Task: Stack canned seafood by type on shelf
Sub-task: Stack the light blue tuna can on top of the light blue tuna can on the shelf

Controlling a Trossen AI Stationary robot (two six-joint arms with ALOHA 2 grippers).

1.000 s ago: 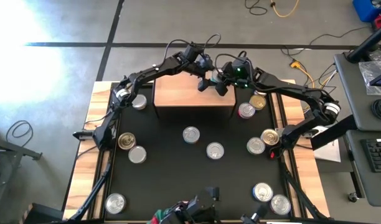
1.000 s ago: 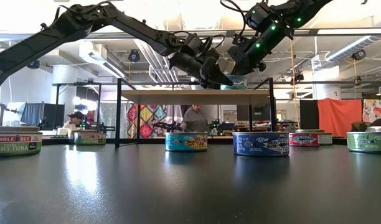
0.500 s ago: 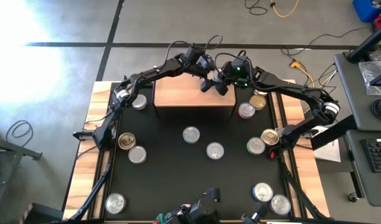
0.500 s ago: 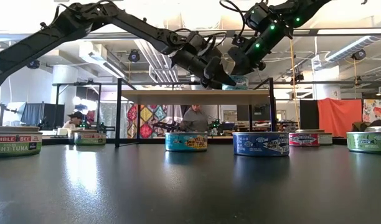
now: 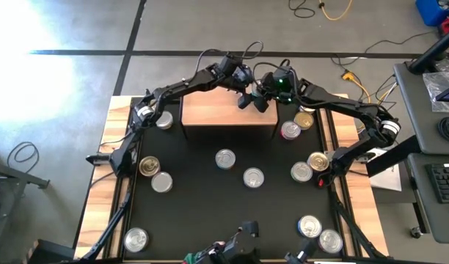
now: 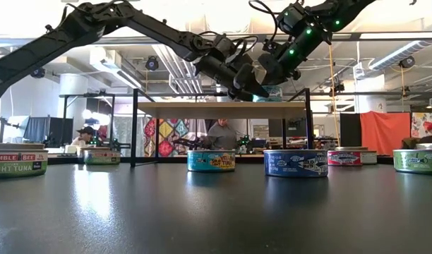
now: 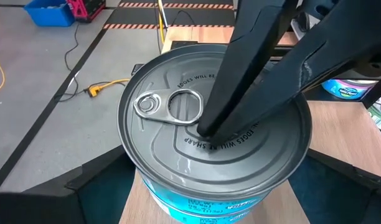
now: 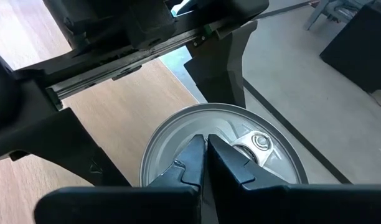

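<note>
The can (image 7: 212, 134) on the light-wood shelf (image 5: 224, 114) had a plain silver lid and a turquoise side label with white print. The counter (image 5: 210, 198) was matte black, edged with pale streaked wood planks. Both pincers were black; a gold-lidded can (image 5: 148, 166) sat near the counter's left edge.
</note>
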